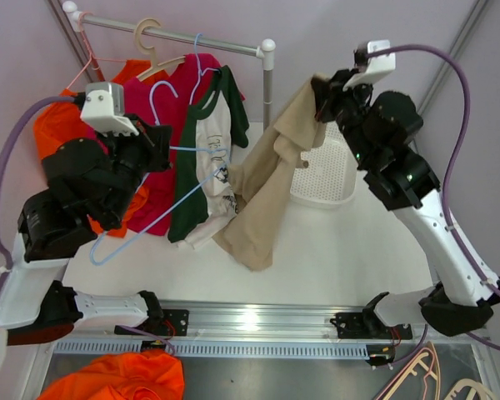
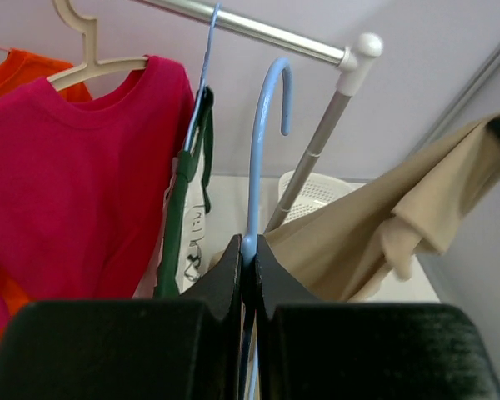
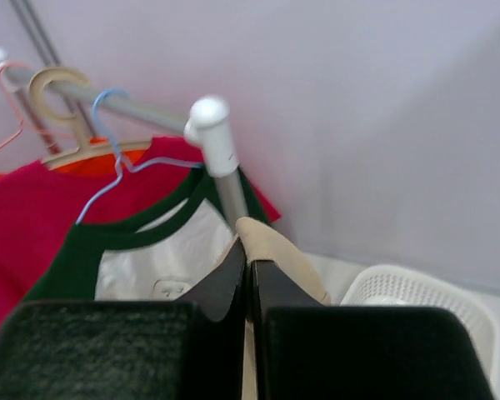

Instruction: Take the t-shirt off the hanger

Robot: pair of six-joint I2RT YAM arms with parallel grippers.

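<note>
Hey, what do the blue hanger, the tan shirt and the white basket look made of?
Blue hanger: thin glossy rod, probably plastic or coated wire. Tan shirt: soft matte fabric, hanging in folds. White basket: likely moulded plastic, its wall full of small holes.

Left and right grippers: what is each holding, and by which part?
The left gripper pinches the blue hanger at its neck, just below the hook. The right gripper is shut on the beige t-shirt, gripping a bunched fold at its top end.
</note>
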